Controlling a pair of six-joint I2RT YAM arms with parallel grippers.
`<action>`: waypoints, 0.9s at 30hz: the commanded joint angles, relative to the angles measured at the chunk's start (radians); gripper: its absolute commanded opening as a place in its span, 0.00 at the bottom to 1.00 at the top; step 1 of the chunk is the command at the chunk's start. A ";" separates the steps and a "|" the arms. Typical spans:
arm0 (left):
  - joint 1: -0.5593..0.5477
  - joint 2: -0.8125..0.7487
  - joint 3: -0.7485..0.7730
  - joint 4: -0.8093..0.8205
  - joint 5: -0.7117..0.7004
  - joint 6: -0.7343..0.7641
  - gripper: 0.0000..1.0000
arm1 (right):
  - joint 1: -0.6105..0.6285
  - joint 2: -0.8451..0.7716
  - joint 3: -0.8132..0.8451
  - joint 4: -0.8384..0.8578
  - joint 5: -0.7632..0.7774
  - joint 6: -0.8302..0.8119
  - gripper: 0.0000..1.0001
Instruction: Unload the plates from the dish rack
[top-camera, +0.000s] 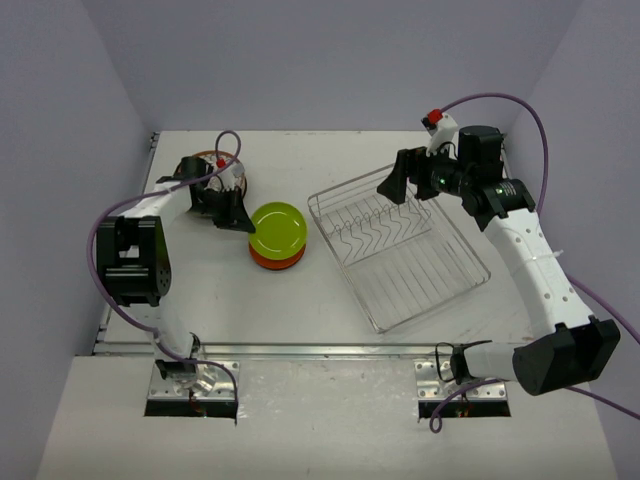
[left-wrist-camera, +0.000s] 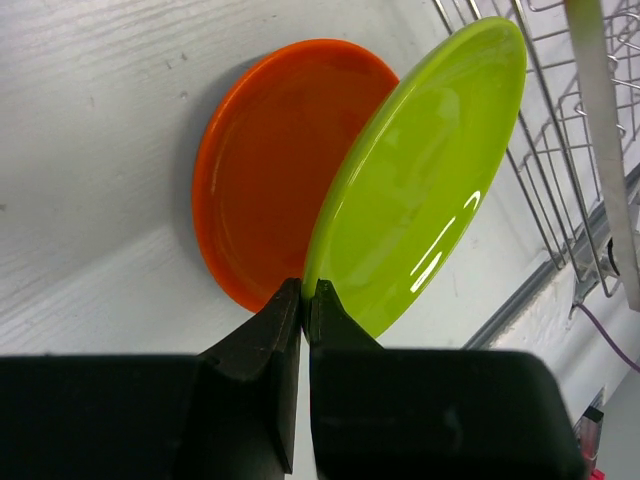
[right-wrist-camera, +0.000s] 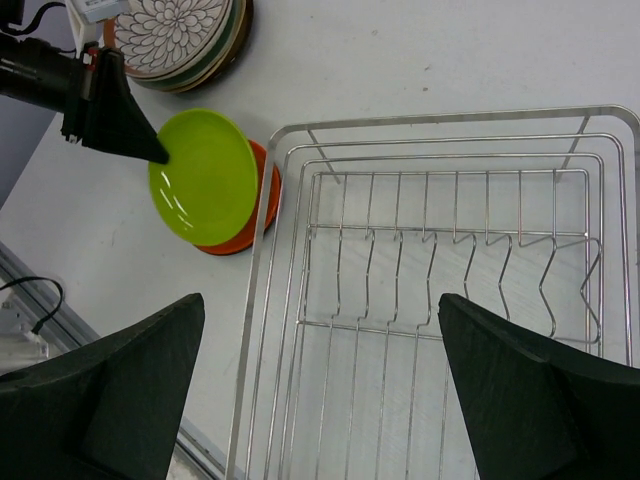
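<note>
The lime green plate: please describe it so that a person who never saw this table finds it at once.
Start at the silver dish rack on the right of the table and look just to its left. There two plates overlap: the lime green plate leans tilted over the flat orange plate, its rim pinched by the left gripper.

Left arm bends inward, left gripper pinched on the lime plate's rim. Right arm stretches forward, right gripper angled slightly down, jaws wide apart.
</note>
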 joint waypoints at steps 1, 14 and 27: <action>0.013 0.021 0.011 0.049 -0.031 -0.019 0.00 | -0.007 0.004 0.016 0.010 0.004 0.012 0.99; 0.013 -0.013 0.073 0.022 -0.056 -0.017 0.62 | -0.023 -0.004 0.018 -0.023 0.039 -0.011 0.99; 0.010 -0.446 0.075 0.085 -0.309 0.055 1.00 | -0.178 -0.062 -0.113 -0.070 0.295 -0.067 0.99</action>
